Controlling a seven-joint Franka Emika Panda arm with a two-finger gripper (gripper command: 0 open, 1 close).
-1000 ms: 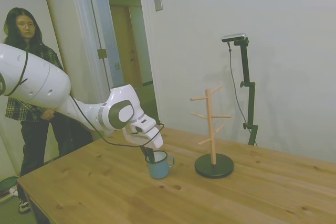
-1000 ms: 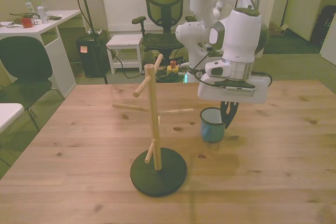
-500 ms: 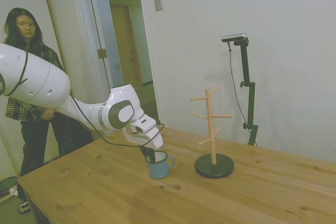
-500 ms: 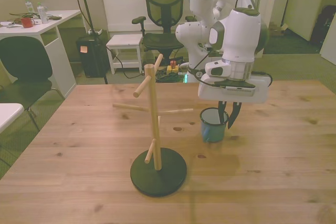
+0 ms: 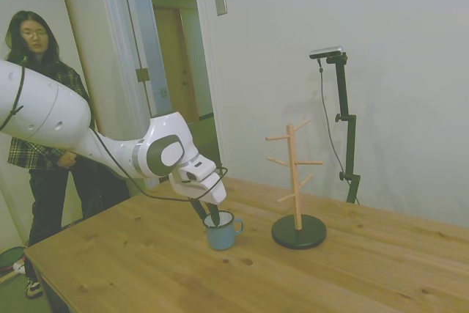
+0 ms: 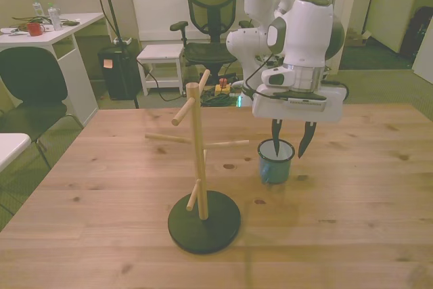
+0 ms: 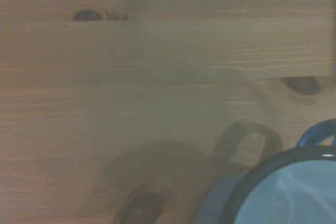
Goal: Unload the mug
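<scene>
mug is off the stand and down on the bench, hand spread right over it

the mug (image 6: 275, 160) is seen standing upright on the bench (image 6: 352, 221), mouth up, white inside showing, just off to the front view's right of the wooden peg stand (image 6: 199, 160). nothing is hung on any of the pegs. in the side view the mug (image 5: 220, 230) sits between the arm and the stand's dark round base, near it but clearly apart.

the hand (image 6: 289, 139) is held directly above the mug, fingers pointed straight down and spread apart. one fingertip is seen at or just inside the rim on the front view's left, the other hangs outside the wall on the front view's right. whether either one touches the enamel can't be told from here. nothing is clamped.

so the relation that matters: the mug lies straight below the hand, its axis vertical, in line with the fingers. any exit is judged to be straight up, since a sideways drift could catch the rim and tip or drag the mug. the handle is seen in the wrist view (image 7: 247, 140) next to the rim (image 7: 273, 182), and in the side view it sticks out on the stand's side, away from the arm.

unloading looks pretty much done, judged from how things lie.

a person (image 5: 33, 93) is stood by the doorway behind the arm, well away from the bench.
</scene>
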